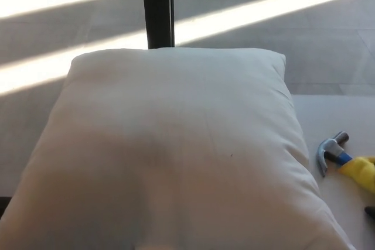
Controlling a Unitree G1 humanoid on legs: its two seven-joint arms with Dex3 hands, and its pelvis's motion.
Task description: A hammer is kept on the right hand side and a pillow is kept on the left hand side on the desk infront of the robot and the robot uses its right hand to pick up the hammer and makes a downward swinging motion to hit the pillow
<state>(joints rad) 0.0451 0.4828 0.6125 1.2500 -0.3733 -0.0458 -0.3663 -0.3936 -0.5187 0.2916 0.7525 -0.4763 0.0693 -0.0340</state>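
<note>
A big white pillow [170, 150] fills the left and middle of the head view, lying on the white desk [334, 115]. To its right lies the hammer [343, 156], its steel head near the pillow's edge. A blue neck and yellow handle run off the picture's right edge. A small black tip [370, 210] shows at the right edge just below the handle. It looks like part of my right hand, with too little in view to read its state. My left hand does not show.
A dark vertical post [157, 7] stands behind the pillow. Grey floor with bright sunlight stripes [263, 16] lies beyond the desk. The desk's far edge runs at the right, behind the hammer.
</note>
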